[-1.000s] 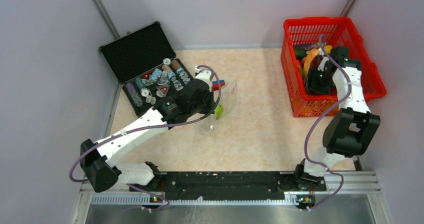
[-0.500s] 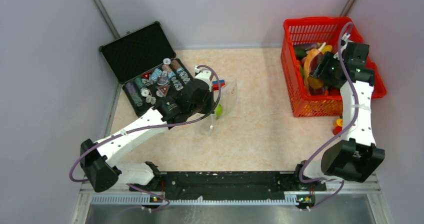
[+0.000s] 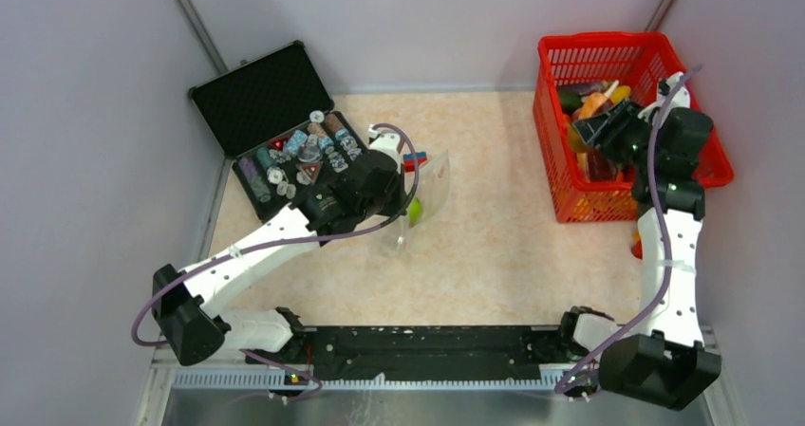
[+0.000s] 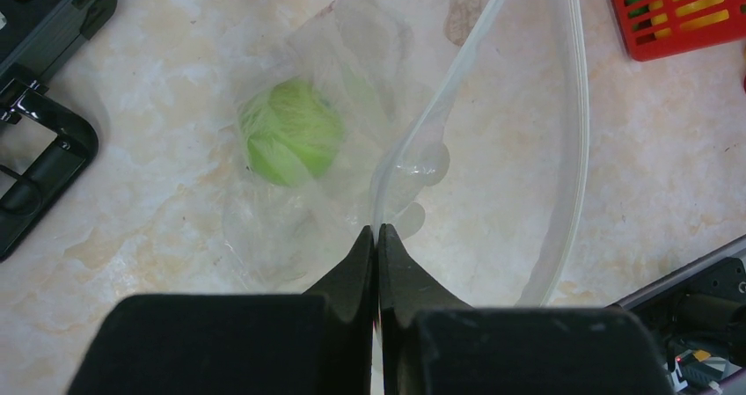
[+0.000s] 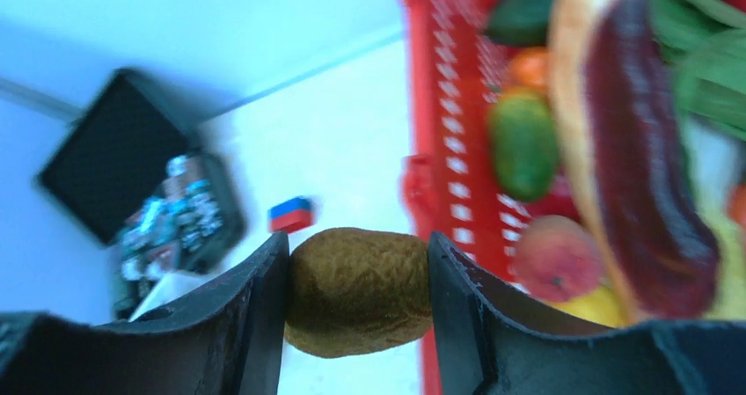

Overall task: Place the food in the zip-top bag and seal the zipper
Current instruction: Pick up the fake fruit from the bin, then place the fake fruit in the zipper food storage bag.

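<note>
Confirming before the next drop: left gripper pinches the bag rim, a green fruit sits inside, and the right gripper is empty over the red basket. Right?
Not empty: the right wrist view shows the right gripper clamped on a brown fuzzy fruit. The rest holds: left gripper pinching the rim of the bag, green fruit inside, red basket below the right gripper.

i see a red mesh basket (image 3: 608,39), a black case (image 3: 261,99) and a beige marbled table (image 3: 494,255). the round fruit (image 4: 290,133) in the clear bag (image 4: 528,149) is light green; the fuzzy fruit (image 5: 356,291) is brown.
</note>
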`<control>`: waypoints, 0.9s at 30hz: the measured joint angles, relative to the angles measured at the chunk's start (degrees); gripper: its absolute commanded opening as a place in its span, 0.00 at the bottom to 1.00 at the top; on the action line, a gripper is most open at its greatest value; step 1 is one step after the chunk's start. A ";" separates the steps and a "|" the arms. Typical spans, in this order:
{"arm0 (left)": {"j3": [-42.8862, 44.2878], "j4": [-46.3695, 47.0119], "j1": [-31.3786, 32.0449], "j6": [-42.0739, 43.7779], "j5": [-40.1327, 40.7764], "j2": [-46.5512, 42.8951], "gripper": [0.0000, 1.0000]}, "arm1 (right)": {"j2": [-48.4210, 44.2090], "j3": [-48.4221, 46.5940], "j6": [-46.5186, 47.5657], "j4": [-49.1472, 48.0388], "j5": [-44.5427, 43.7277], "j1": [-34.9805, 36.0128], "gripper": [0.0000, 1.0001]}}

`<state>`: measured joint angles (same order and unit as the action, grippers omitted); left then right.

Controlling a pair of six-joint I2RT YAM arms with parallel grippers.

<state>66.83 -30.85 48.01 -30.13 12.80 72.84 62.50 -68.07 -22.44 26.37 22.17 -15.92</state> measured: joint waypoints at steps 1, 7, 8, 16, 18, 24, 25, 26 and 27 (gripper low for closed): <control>0.00 0.00 0.00 0.00 0.13 0.00 0.00 | -1.42 1.36 -1.79 -2.60 2.93 0.02 0.07; 0.02 -0.24 -0.02 -0.04 0.13 0.00 0.00 | -5.55 4.00 -7.82 -13.97 13.73 6.73 0.07; 0.04 -0.28 -0.02 -0.04 0.17 0.00 0.00 | -5.68 4.00 -7.76 -14.67 14.40 8.85 0.07; 0.57 -0.61 -0.04 -0.04 0.81 0.04 0.00 | -6.29 7.52 -6.93 -19.52 18.03 23.28 0.07; 0.59 -0.61 -0.04 -0.07 0.85 0.07 0.00 | -6.29 9.53 -6.51 -20.57 17.49 27.41 0.07; 0.68 -0.57 -0.13 -0.44 0.76 0.31 0.00 | -6.43 14.88 -4.96 -23.67 12.79 40.76 0.06; 0.76 -0.59 -0.15 -0.46 0.74 0.46 0.00 | -6.21 15.02 -4.42 -23.82 11.54 42.51 0.06; 0.83 -0.55 -0.20 -0.46 0.68 0.61 0.00 | -6.01 15.04 -4.00 -24.33 10.60 43.71 0.06; 0.92 -0.57 -0.20 -0.46 0.52 0.83 0.00 | -5.66 15.04 -3.50 -25.00 9.42 45.16 0.06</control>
<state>67.75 -31.42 47.81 -30.59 13.32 73.67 56.84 -53.04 -25.93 1.37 31.59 29.23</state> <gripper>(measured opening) 0.002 0.513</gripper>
